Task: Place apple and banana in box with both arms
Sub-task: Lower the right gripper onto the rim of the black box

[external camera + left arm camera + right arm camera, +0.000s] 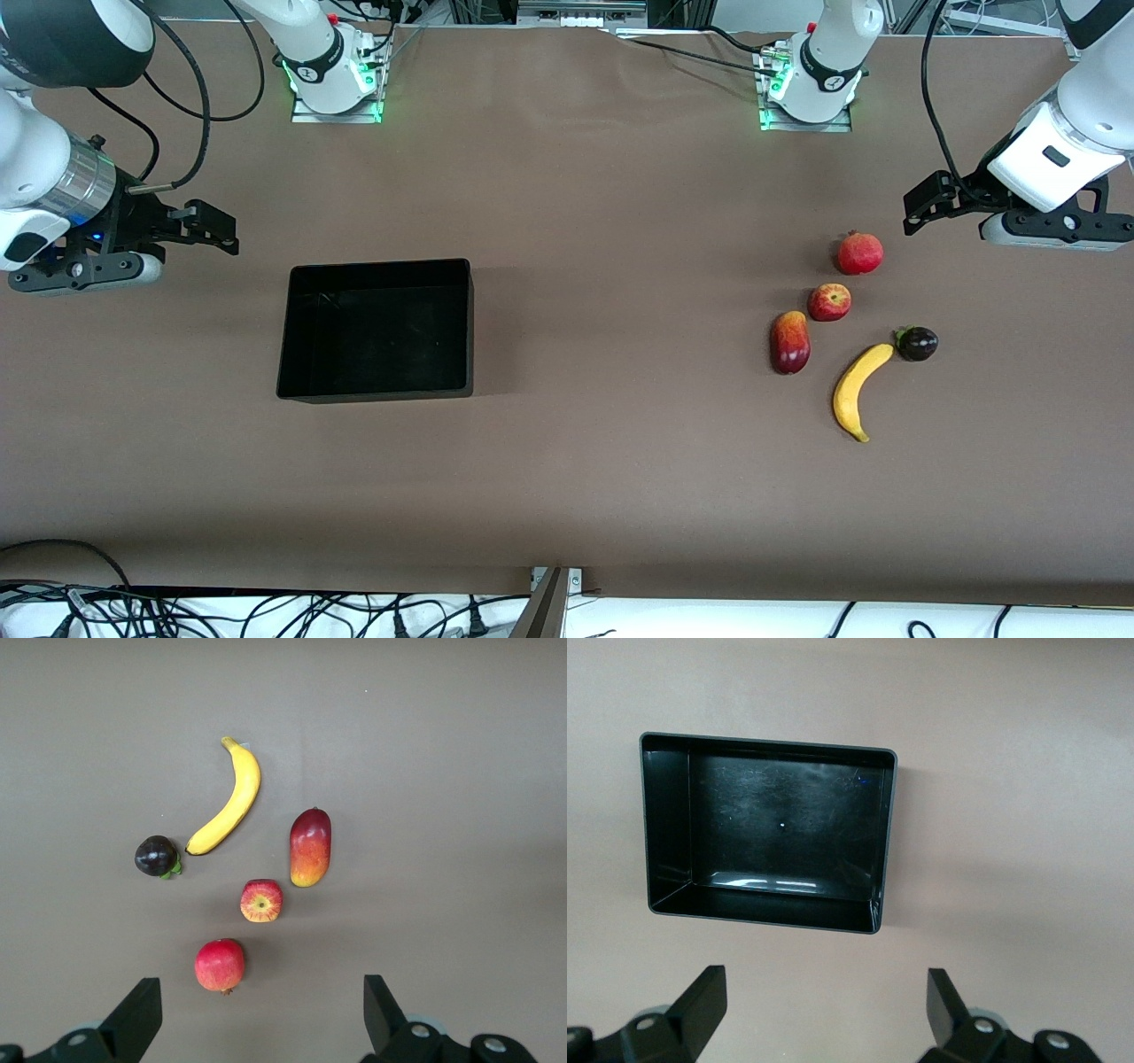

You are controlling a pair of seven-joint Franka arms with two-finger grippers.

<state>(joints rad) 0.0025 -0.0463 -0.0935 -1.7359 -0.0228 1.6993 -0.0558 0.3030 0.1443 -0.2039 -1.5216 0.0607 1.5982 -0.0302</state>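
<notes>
The apple, red with yellowish patches, lies among other fruit toward the left arm's end of the table. The yellow banana lies nearer to the front camera than the apple. The empty black box stands toward the right arm's end. My left gripper hangs open over bare table beside the fruit, holding nothing. My right gripper hangs open over bare table beside the box, also holding nothing.
A round red fruit with a crown tip lies just farther from the front camera than the apple. A red-yellow mango lies beside the banana. A small dark purple fruit touches the banana's end. Brown table stretches between box and fruit.
</notes>
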